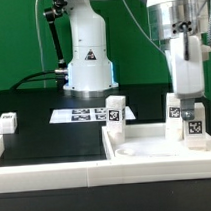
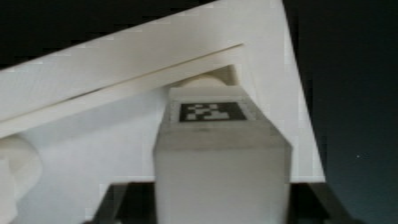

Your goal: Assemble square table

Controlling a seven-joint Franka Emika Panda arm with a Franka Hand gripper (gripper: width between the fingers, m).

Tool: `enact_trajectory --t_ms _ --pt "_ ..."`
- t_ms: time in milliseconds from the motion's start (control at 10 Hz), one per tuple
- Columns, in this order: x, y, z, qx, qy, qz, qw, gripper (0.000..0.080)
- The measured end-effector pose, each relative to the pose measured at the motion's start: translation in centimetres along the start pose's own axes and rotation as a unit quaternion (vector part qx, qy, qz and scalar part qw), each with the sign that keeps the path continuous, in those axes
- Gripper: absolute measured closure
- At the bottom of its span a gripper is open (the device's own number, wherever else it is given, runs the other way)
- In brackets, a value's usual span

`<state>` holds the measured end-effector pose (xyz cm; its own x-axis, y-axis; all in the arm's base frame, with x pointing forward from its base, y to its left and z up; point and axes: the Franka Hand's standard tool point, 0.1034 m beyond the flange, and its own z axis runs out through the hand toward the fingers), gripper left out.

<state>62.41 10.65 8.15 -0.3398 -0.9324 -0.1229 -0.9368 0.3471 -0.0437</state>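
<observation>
One leg [image 1: 184,117] of the square table is clamped upright in the end effector [image 1: 183,97], fingers closed on its upper part. The wrist view shows a tag face on it.

- Key relation: the leg hangs straight below the end effector, long axis vertical, over the near corner of the slab [image 1: 146,151] on the exterior view's right.
- Contact with the slab: cannot tell. Judged next: open the fingers and let go of the leg.
- Second leg [image 1: 116,111] stands upright at the slab's far corner on the exterior view's left. Seated or not is unclear.
- Third leg [image 1: 7,123] stands at the slab's far corner on the exterior view's right; another lies on the desk [image 1: 45,142], well apart.
- Marker board [image 1: 82,115] lies flat beyond the slab.
- Border wall [image 1: 57,174] runs along the front.
</observation>
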Motion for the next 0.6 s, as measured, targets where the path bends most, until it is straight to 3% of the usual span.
enact_trajectory --t_ms 300,400,500,600 --pt "-0.16 0.07 0.05 0.001 -0.001 0.024 1.000 0.0447" --pt "-0.14 0.03 0.03 0.001 0.000 0.005 1.000 0.0262" --pt "-0.13 -0.01 0.01 0.001 -0.001 -0.024 1.000 0.0262" --pt "-0.24 0.04 0.02 0.002 0.000 -0.059 0.998 0.0170"
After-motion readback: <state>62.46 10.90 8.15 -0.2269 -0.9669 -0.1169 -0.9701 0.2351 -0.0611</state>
